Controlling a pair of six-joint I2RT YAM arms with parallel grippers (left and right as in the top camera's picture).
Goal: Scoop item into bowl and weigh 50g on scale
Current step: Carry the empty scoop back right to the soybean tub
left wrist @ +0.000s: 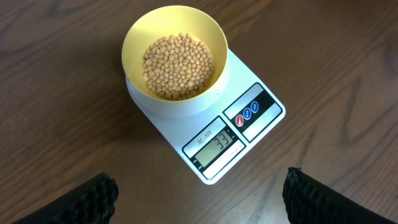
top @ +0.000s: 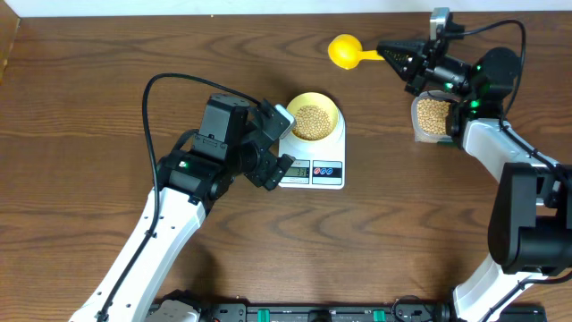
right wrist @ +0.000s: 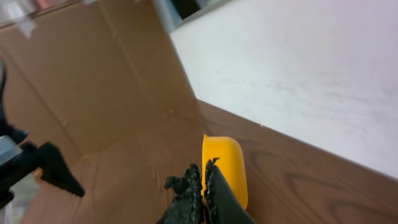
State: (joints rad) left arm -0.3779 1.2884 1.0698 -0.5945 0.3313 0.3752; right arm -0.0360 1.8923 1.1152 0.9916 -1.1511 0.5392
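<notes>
From overhead, a dark brown wood-grain table [top: 107,54] fills the view, with a pale strip of wall along its far edge. Near the middle stands the flat white digital kitchen scale [top: 315,170], and on its platform sits the small round pale-yellow bowl [top: 313,116] holding a heap of small tan round beans [top: 310,122]. The left gripper [top: 273,148] hovers just beside the scale's left edge, jaws spread wide and gripping nothing. At the far right, the right gripper [top: 386,53] is clenched on the handle of a bright yellow plastic scoop [top: 344,51], whose round cup points left over bare table. Just below that arm stands a clear plastic tub [top: 433,117] with more of the beans in it, well apart from the scale.

The left wrist camera looks straight down on the bowl, centred on the scale's rounded platform, with the beans covering its bottom. The grey display [left wrist: 218,147] faces the camera beside a black panel with round buttons [left wrist: 247,114]. Two black fingertips [left wrist: 93,199] show at the lower corners, far apart, above bare wood.

The right wrist camera shows the toothed black fingers [right wrist: 193,196] pressed together on the scoop's yellow handle. Beyond lie the table's far edge, a white wall [right wrist: 298,62] and brown cardboard [right wrist: 106,93] on the left.
</notes>
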